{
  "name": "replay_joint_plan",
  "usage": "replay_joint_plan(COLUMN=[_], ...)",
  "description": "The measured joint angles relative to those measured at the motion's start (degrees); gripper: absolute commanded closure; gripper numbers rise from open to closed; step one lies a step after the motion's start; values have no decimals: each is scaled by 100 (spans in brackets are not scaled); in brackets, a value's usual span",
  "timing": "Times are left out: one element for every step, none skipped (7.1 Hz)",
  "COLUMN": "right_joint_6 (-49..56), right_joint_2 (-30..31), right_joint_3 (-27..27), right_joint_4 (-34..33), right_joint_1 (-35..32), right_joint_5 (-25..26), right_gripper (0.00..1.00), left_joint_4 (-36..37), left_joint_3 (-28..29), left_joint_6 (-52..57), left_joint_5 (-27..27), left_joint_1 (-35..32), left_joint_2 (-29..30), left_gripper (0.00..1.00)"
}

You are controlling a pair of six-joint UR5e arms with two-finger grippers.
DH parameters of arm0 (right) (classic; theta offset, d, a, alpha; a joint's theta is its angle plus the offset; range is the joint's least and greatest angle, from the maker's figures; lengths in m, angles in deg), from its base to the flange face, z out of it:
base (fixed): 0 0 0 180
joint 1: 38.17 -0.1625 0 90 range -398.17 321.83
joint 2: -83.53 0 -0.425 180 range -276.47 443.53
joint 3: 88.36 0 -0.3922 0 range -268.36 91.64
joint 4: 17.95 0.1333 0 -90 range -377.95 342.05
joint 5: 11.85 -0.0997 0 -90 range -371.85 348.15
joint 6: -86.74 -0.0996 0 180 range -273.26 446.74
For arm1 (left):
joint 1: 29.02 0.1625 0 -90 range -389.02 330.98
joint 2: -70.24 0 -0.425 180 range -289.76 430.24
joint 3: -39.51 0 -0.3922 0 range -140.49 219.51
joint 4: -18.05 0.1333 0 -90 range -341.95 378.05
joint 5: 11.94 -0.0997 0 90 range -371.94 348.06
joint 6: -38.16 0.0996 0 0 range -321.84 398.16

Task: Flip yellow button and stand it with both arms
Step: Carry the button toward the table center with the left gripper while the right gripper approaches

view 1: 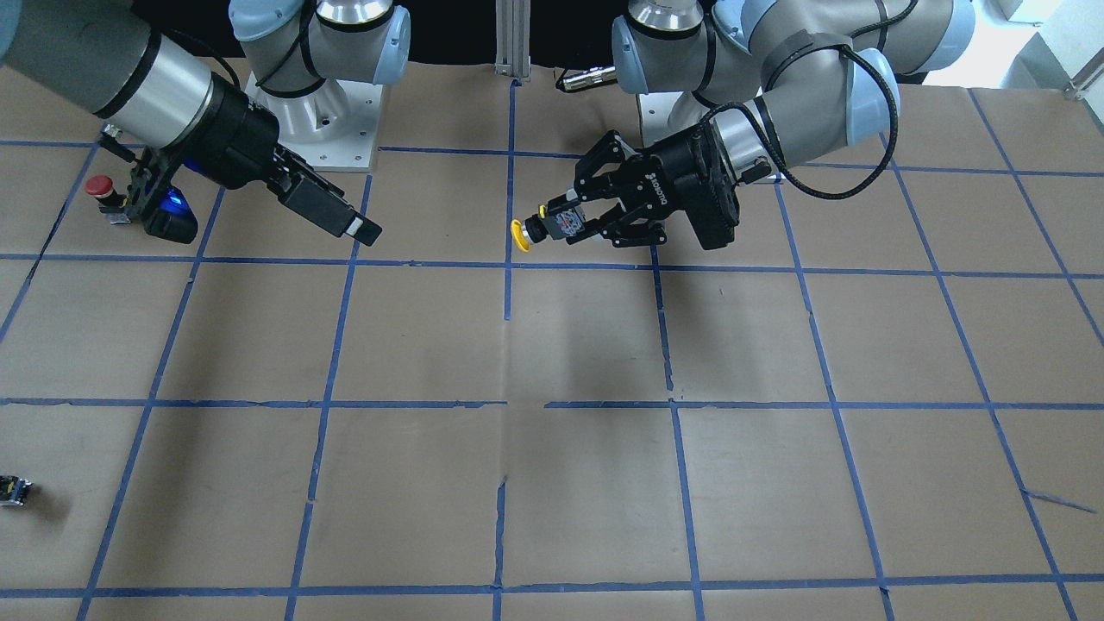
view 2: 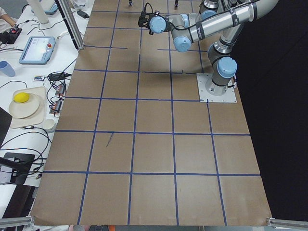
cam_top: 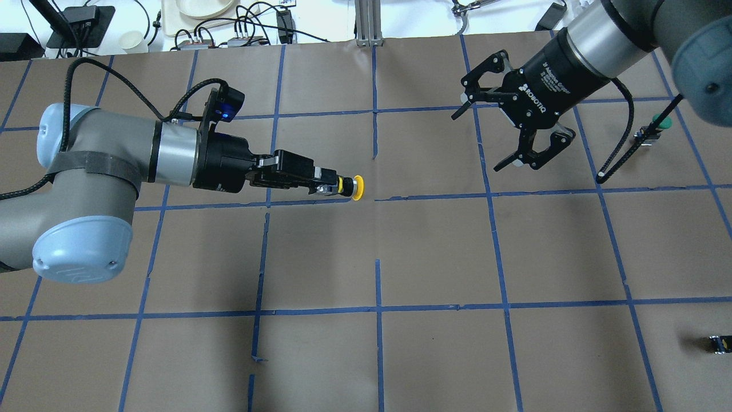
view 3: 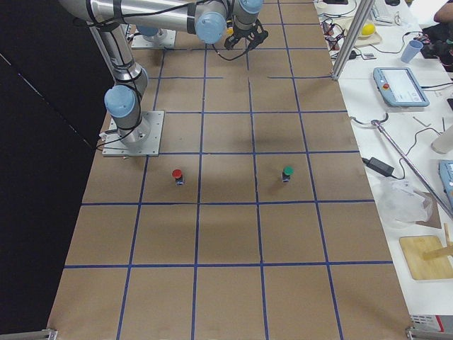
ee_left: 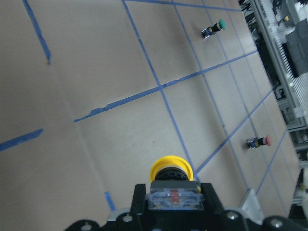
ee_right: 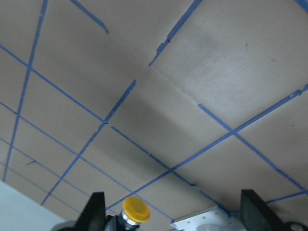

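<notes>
My left gripper [cam_top: 327, 187] is shut on the black-and-grey base of the yellow button [cam_top: 357, 187] and holds it level above the table, cap pointing away from the wrist. In the front view the gripper [view 1: 565, 222] and button [view 1: 521, 235] sit near the table's centre line. The left wrist view shows the cap [ee_left: 171, 169] just beyond the fingers. My right gripper [cam_top: 476, 143] is open and empty, apart from the button, jaws facing it. The right wrist view shows the cap [ee_right: 134, 210] low between its spread fingertips [ee_right: 96, 208].
A red-capped button [view 1: 99, 186] stands by the right arm's wrist and shows in the right side view [view 3: 177, 174]. A green-capped button [cam_top: 661, 121] stands behind the right arm. Brown paper with blue tape lines covers the table.
</notes>
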Motion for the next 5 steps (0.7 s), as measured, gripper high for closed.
replay_joint_plan(right_joint_6=[-105, -140, -147, -147, -146], right_joint_2=[-47, -45, -24, 13, 61], right_joint_3=[30, 45, 49, 52, 55], right_joint_4=[95, 251, 453, 678, 894], right_joint_1=[130, 179, 189, 189, 185], right_joint_5=[-510, -880, -1099, -1192, -1262], right_gripper=[0, 0, 0, 0, 0], left_joint_4=[34, 164, 433, 711, 851], left_joint_3=[-1, -1, -4, -7, -12], left_joint_6=[-469, -955, -1471, -1881, -2138], left_joint_5=[502, 864, 1123, 1315, 1453], left_joint_1=[-139, -295, -399, -453, -475], left_joint_2=[-24, -16, 26, 79, 109], left_gripper=[97, 98, 98, 98, 98])
